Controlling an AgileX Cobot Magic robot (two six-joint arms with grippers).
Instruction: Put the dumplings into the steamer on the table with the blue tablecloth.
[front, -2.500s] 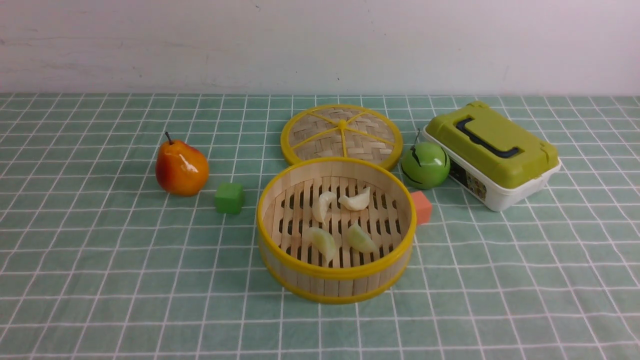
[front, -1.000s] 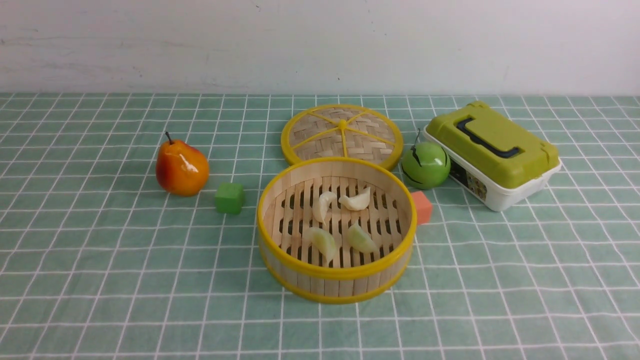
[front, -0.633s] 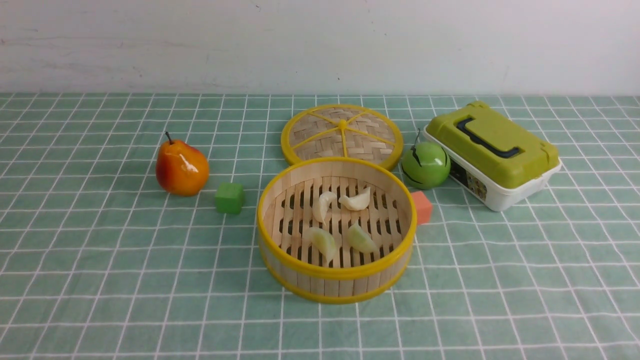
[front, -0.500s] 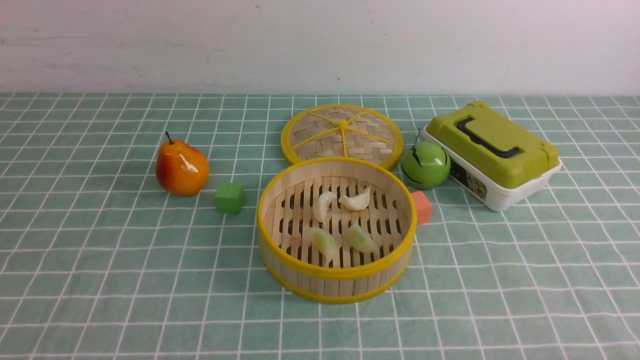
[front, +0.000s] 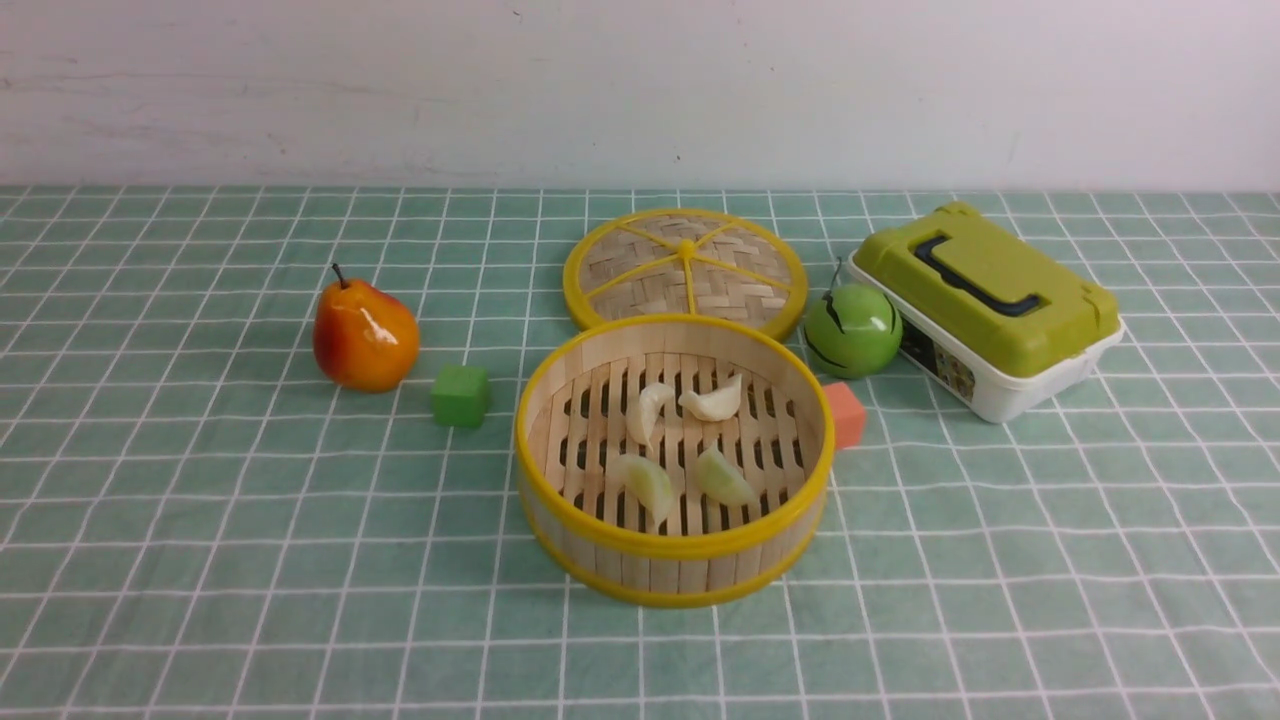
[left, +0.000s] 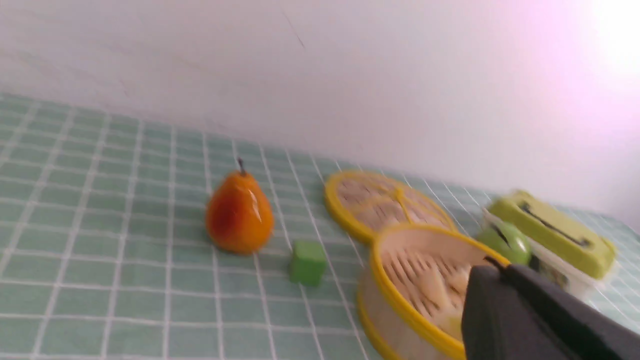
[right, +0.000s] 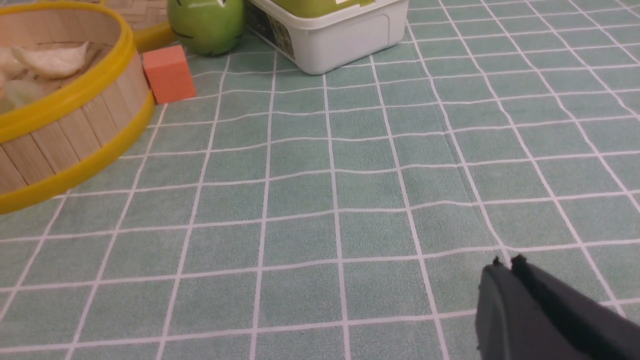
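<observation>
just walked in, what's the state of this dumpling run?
All four dumplings already lie on the slatted floor of the steamer, which sits open with its woven lid flat on the blue tablecloth behind it. Nothing is being handled: neither arm shows in the front view. The left gripper and right gripper are both shut and empty, the right one low over bare cloth, clear of the steamer. Judged from the layout, the task looks done.

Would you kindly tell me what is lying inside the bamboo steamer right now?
Four dumplings lie on the slatted bottom of the steamer, two cream-white farther back, two greenish nearer. Its near wall hides the front strip of the bottom, so anything there cannot be seen.
</observation>
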